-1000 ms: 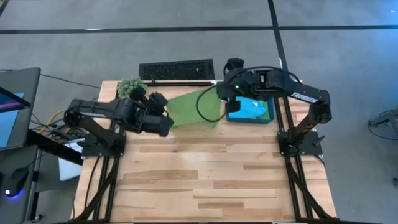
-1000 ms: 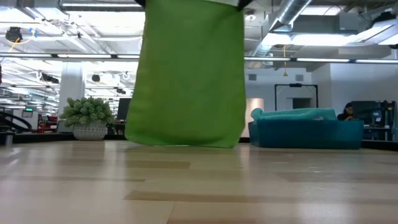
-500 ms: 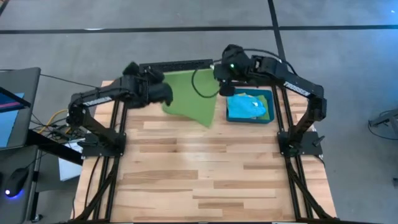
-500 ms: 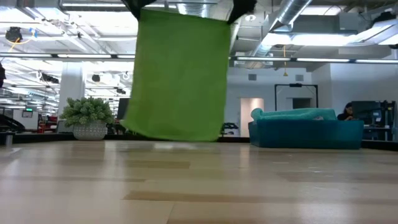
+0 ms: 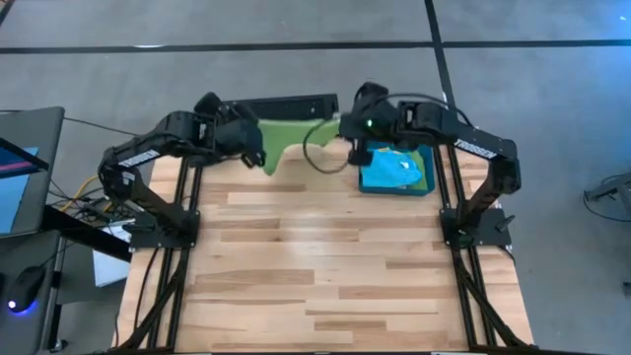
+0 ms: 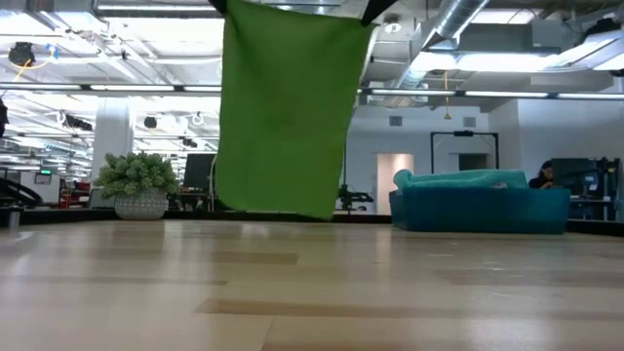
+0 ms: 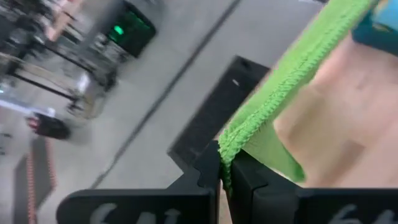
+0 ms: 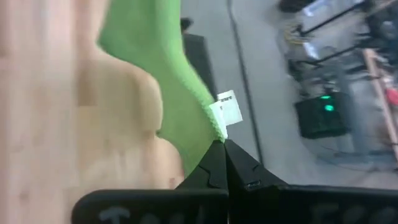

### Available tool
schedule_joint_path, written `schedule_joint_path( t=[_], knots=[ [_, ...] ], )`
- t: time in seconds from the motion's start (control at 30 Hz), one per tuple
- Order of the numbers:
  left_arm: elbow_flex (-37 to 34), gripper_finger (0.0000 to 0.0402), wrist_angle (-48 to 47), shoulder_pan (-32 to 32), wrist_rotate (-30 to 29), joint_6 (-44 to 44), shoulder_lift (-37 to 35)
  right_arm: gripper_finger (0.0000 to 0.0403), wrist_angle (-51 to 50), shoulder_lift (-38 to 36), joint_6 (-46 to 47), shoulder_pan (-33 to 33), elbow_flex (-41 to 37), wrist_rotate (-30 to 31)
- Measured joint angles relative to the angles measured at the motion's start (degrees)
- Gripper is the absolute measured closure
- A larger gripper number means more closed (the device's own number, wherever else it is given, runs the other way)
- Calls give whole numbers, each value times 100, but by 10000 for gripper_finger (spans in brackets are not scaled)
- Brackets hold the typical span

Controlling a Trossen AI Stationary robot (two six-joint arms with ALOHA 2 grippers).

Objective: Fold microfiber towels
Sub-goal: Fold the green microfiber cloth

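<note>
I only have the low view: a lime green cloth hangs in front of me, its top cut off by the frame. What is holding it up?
Observer: Both arms. The left gripper is shut on one top corner of the lime green microfiber towel.
Operator: And the other corner?
Observer: The right gripper is shut on it, beside a small white label sewn into the towel's edge.
Operator: Where over the table is it?
Observer: At the far edge of the wooden table, just in front of a black panel.
Operator: What is in the teal bin?
Observer: A crumpled light blue cloth lies in the teal tray, under the right arm.
</note>
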Motion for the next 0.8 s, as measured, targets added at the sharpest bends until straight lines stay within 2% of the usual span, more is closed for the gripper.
schedule_joint_path(
  t=[0.1,0.23,0.53,0.67,0.8],
  knots=[
    [-311,401,-13,-269,348,-356,46,401,-389,0,255,290,0,-137],
    [-761,401,-25,-650,807,-970,58,401,-701,-9,812,549,-108,-866],
    [-2078,401,10,-1656,1799,-2472,86,401,-1156,11,1406,1086,-1193,-1615],
    [-2415,401,148,-2136,2104,-2887,87,399,-1163,11,1469,1293,-1555,-2192],
    [-2554,401,320,-2554,2564,-3162,86,399,-1064,2,1741,1428,-1705,-2448]
  ],
)
